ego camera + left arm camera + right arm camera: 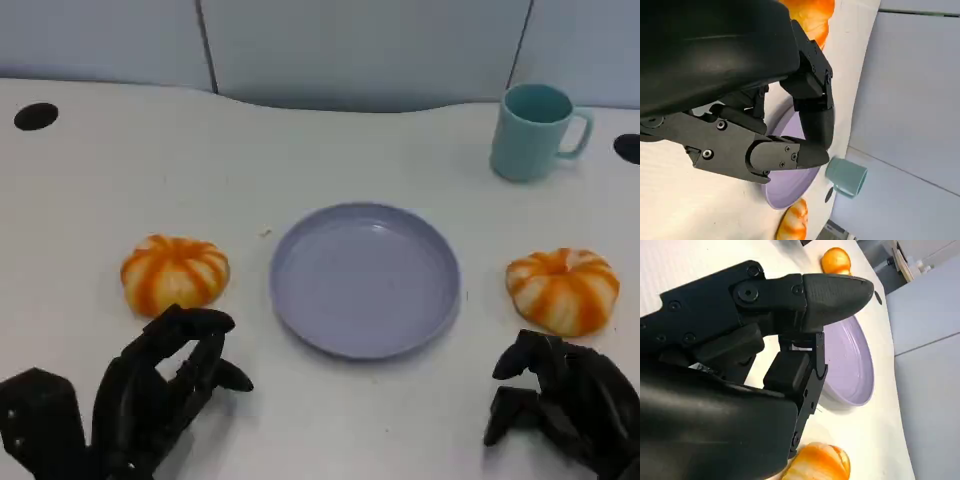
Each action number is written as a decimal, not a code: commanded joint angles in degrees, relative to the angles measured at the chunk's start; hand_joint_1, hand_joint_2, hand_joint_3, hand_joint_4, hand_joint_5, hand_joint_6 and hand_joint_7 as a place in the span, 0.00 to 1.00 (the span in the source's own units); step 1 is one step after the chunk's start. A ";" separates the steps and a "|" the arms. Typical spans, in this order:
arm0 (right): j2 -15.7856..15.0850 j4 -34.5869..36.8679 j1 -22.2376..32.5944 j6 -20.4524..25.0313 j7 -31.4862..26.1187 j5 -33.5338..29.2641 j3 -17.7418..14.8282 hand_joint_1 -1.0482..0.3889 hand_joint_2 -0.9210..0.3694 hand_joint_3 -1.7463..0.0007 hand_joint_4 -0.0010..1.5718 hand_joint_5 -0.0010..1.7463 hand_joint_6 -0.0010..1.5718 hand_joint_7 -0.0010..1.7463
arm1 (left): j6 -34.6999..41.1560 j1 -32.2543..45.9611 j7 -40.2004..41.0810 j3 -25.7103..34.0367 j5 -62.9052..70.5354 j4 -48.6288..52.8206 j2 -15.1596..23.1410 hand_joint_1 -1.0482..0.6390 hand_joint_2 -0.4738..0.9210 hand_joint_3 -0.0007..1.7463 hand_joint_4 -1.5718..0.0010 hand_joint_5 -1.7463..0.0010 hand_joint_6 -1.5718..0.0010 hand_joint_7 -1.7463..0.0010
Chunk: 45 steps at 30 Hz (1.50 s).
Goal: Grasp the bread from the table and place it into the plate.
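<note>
A: Round lavender plastic plate [365, 280]: mid-table, rim free all round, nothing in it. Left orange-and-white striped bread roll [175, 273]: on white table [90, 190], beside plate's left rim, apart from it.

B: Right striped roll [563, 289]: beyond plate's right rim, open table between. Teal ceramic mug [535, 131]: far right, well apart.

A: Left hand [150, 390]: just short of left roll, fingers nearly closed, holding nothing.

B: Right hand [565, 400]: near right roll, fingers curled, empty.

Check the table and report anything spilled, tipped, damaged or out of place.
Nothing stands out. The plate sits flat and empty, the mug stands upright behind it, and one bread lies to its left, another bread to its right, both intact. No spills.
</note>
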 commanded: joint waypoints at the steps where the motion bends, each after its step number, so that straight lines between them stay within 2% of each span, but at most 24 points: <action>1: -0.59 0.79 0.35 -0.46 0.29 0.00 -0.52 0.43 0.00 0.76 0.79 0.62 0.71 0.60 | 0.07 0.25 0.64 0.34 0.45 -0.50 0.76 0.36 0.99 0.22 0.56 0.09 0.63 0.27; 13: -0.18 0.63 0.14 0.23 -0.28 0.17 -0.49 0.43 0.00 0.77 0.80 0.61 0.73 0.58 | -5.52 -0.30 -0.97 0.18 2.17 1.44 1.69 0.36 1.00 0.23 0.58 0.11 0.64 0.29; 14: -0.08 0.89 -0.04 0.09 -0.12 0.18 -0.41 0.43 0.00 0.77 0.80 0.61 0.73 0.58 | -12.21 -1.15 -1.56 -0.12 4.79 3.09 2.93 0.35 1.00 0.22 0.59 0.12 0.65 0.30; 15: -0.01 1.09 -0.17 -0.02 0.00 0.18 -0.35 0.43 0.00 0.76 0.79 0.61 0.72 0.58 | -17.42 -1.84 -2.00 -0.33 6.78 4.51 3.85 0.35 1.00 0.18 0.62 0.28 0.66 0.50; 17: 0.10 1.50 -0.50 -0.18 -0.02 -0.05 -0.16 0.43 0.00 0.76 0.79 0.61 0.72 0.58 | -27.37 -3.33 -1.10 -1.24 12.45 7.78 6.66 0.34 1.00 0.16 0.62 0.42 0.63 0.70; 18: 0.17 1.62 -0.66 -0.16 -0.19 -0.17 -0.11 0.43 0.00 0.76 0.79 0.61 0.72 0.58 | -30.71 -3.95 -0.19 -1.69 15.09 9.12 8.02 0.33 1.00 0.17 0.66 0.50 0.65 0.80; 20: 0.27 1.94 -0.86 -0.69 -0.38 -0.56 0.05 0.43 0.00 0.76 0.79 0.61 0.73 0.58 | -35.98 -5.16 1.95 -2.27 19.65 11.50 10.21 0.31 1.00 0.16 0.70 0.61 0.66 0.91; 22: 0.39 2.24 -1.00 -0.96 -0.38 -0.46 0.02 0.43 0.00 0.76 0.80 0.60 0.73 0.58 | -39.16 -5.93 5.55 -2.76 24.69 12.63 12.02 0.31 1.00 0.16 0.71 0.65 0.67 0.94; 23: 0.46 2.34 -1.05 -0.94 -0.38 -0.29 -0.03 0.43 0.00 0.76 0.80 0.60 0.73 0.57 | -40.32 -6.15 7.89 -3.06 27.74 12.67 13.01 0.28 1.00 0.15 0.77 0.69 0.70 0.96; 26: 0.56 2.45 -1.12 -0.93 -0.38 -0.15 -0.11 0.44 0.00 0.76 0.80 0.60 0.73 0.57 | -42.03 -6.56 12.23 -4.03 31.93 13.34 14.39 0.26 1.00 0.14 0.80 0.71 0.72 0.98; 27: 0.53 2.61 -1.21 -1.16 -0.16 -0.24 -0.03 0.44 0.00 0.76 0.80 0.60 0.74 0.57 | -42.40 -6.80 15.74 -4.48 37.64 11.72 16.54 0.26 1.00 0.13 0.81 0.71 0.72 0.98; 29: 0.53 2.87 -1.33 -1.85 -0.15 -0.68 0.19 0.43 0.00 0.76 0.80 0.59 0.73 0.57 | -41.95 -7.06 22.36 -5.49 48.27 8.13 20.48 0.23 1.00 0.13 0.91 0.77 0.81 1.00; 33: 0.86 2.58 -1.37 -1.29 -0.63 -0.58 0.30 0.43 0.00 0.75 0.80 0.59 0.73 0.56 | -33.90 -6.50 32.03 -7.38 64.48 -1.66 25.30 0.19 1.00 0.11 0.98 0.82 0.86 1.00; 39: 1.06 2.77 -1.28 -1.65 -0.29 -0.45 0.29 0.43 0.00 0.75 0.80 0.60 0.73 0.56 | -20.79 -6.80 31.69 -11.73 73.04 -10.98 28.74 0.16 1.00 0.09 1.00 0.90 0.90 1.00; 45: 1.12 2.44 -0.91 -1.70 0.09 -0.40 0.35 0.43 0.00 0.75 0.80 0.59 0.73 0.56 | -11.80 -9.55 27.97 -16.67 75.89 -12.33 30.88 0.17 1.00 0.04 1.00 0.95 0.92 1.00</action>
